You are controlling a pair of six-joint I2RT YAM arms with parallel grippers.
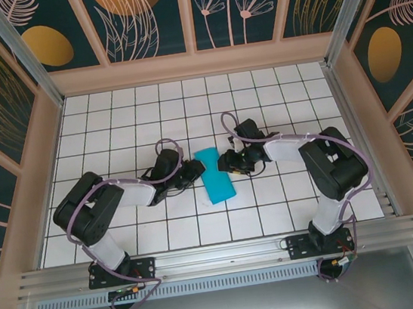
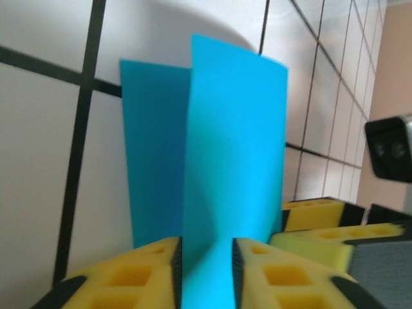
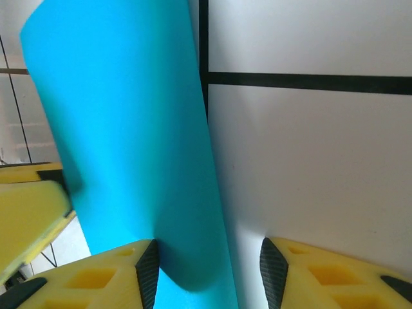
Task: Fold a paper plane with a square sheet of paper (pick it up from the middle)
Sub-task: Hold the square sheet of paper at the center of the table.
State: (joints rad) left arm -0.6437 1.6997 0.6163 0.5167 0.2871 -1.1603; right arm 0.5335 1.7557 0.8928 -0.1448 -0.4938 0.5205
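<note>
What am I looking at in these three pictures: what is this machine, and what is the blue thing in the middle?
These are two black-and-white robot arms, the left arm and the right arm, bolted at the near edge of a white tiled table. The wide picture comes from a camera above and behind them. The two close-ups come from cameras on their wrists; the yellow blocks there are gripper fingers. On the table lies a folded sheet of thin teal paper. The left gripper has a raised flap between its fingers; whether it pinches it I cannot tell. The right gripper stands open around the paper's edge, bare table showing in the gap.
</note>
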